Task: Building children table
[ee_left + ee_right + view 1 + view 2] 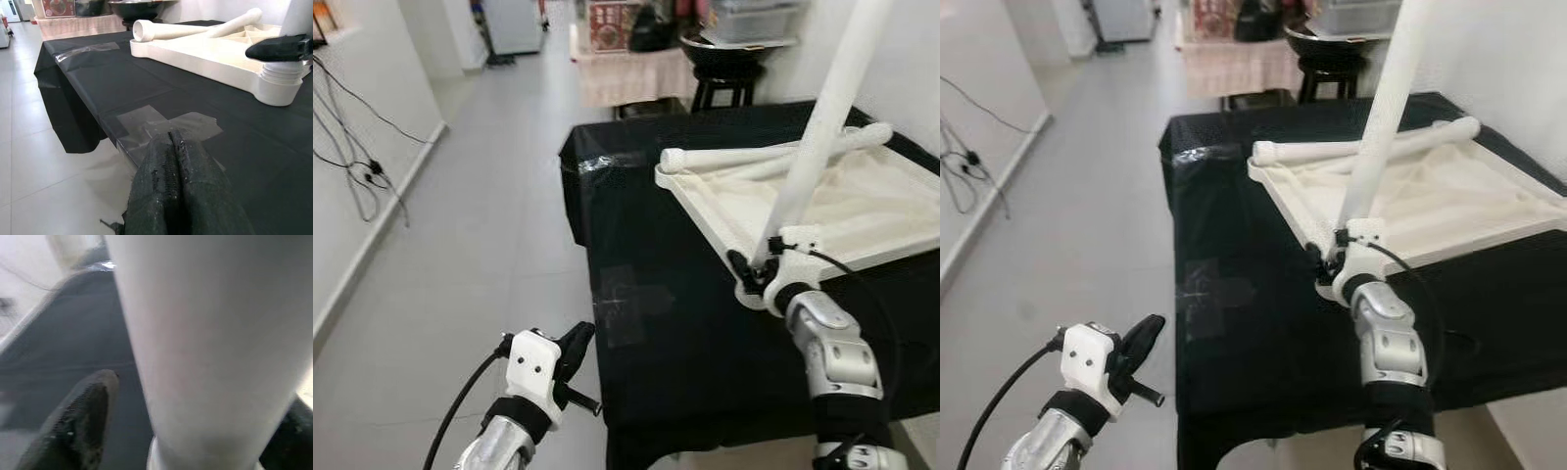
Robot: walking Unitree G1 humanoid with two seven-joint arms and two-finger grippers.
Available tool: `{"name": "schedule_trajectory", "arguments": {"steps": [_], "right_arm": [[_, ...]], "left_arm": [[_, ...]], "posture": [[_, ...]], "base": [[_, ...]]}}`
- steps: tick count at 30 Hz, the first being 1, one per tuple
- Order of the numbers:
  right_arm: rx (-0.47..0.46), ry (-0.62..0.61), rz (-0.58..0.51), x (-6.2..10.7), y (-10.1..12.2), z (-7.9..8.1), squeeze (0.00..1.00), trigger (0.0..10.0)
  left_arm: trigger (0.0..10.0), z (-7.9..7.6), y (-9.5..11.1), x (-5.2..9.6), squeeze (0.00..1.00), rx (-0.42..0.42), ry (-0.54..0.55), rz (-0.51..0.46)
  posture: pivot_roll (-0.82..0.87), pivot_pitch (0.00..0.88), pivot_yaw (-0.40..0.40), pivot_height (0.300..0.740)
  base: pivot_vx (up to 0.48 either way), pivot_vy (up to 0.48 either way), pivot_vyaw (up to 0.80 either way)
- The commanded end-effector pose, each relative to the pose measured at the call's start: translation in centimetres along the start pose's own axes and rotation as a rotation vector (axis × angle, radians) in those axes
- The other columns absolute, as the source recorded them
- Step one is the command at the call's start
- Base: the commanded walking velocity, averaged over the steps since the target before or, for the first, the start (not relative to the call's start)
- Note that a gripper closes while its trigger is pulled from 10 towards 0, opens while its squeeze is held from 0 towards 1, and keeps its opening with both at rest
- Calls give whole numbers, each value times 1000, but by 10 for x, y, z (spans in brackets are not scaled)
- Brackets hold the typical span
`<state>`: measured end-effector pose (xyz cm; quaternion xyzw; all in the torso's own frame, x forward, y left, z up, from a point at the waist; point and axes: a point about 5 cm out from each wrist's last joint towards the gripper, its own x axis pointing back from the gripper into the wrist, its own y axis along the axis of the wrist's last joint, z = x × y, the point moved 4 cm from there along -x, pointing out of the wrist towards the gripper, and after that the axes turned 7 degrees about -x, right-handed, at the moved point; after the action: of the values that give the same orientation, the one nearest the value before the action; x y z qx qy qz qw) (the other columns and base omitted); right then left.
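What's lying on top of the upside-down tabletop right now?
Two loose white legs lie along the tabletop's far edge. A third leg stands in the near corner socket, with the right gripper at its base.

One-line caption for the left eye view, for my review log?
Right gripper holds a white table leg upright at the corner of the upturned tabletop; left gripper hovers shut beside the black table.

Upper centre: black stool carrying dark bowl; upper left: black cables on white wall; grey tiled floor left half.
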<state>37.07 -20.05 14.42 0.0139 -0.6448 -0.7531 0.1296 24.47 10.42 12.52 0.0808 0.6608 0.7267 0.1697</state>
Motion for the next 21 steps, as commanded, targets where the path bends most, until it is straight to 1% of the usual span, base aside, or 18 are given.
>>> {"name": "schedule_trajectory", "arguments": {"steps": [1,2,3,4,5,6,7,8,9,10,12,13,14,15,16,19,20,21], "right_arm": [[-9,204,5,-7,-1,38,1000,10000],[0,357,14,-5,-1,58,1000,10000],[0,357,14,-5,-1,58,1000,10000],[26,504,27,-1,-2,76,522,10000],[60,613,37,4,-4,89,39,10000],[60,613,37,4,-4,89,39,10000],[87,675,46,7,-6,97,0,10000],[87,675,46,7,-6,97,0,10000],[125,706,60,6,-10,103,0,10000],[196,675,82,-4,-16,104,0,10000],[196,675,82,-4,-16,104,0,10000],[203,681,86,-8,-18,107,0,10000],[203,681,86,-8,-18,107,0,10000],[199,690,84,-13,-18,110,0,10000],[190,708,81,-17,-17,114,0,6471],[184,720,79,-20,-16,116,0,6471],[171,733,77,-23,-15,119,0,0],[158,747,74,-25,-14,121,0,0]], "left_arm": [[10000,1,-3,0,0,11,2,16],[10000,1,-3,0,0,11,3,15],[10000,1,-3,0,0,11,3,15],[10000,0,-3,-1,0,12,3,15],[10000,0,-3,-1,0,12,3,15],[10000,0,-3,-1,0,12,3,15],[10000,0,-3,-1,0,13,2,15],[10000,0,-3,-1,0,13,2,15],[10000,-1,-3,-1,0,13,2,15],[10000,-1,-3,-1,0,13,2,16],[10000,-1,-3,-1,0,13,2,16],[10000,-1,-3,-1,0,13,1,16],[10000,-1,-3,-1,0,13,1,16],[10000,-1,-3,-2,0,12,1,17],[10000,-1,-3,-2,0,12,1,17],[10000,-1,-3,-2,0,12,1,17],[10000,-1,-3,-2,0,11,1,17],[10000,-1,-3,-2,0,10,2,17]], "posture": [[-2,51,0,740],[1,50,0,740],[1,50,0,740],[5,48,-2,740],[8,45,1,740],[8,45,1,740],[8,45,1,740],[8,45,1,740],[10,45,2,740],[14,42,2,740],[14,42,2,740],[17,41,1,740],[17,41,1,740],[20,39,2,740],[24,36,3,740],[24,36,3,740],[29,35,1,740],[31,35,0,740]], "base": [[0,0,0],[0,0,0],[0,0,0],[0,0,0],[0,0,0],[0,0,0],[0,0,0],[0,0,0],[0,0,0],[0,0,0],[0,0,0],[0,0,0],[0,0,0],[0,0,0],[0,0,0],[0,0,0],[0,0,0],[0,0,0]]}}
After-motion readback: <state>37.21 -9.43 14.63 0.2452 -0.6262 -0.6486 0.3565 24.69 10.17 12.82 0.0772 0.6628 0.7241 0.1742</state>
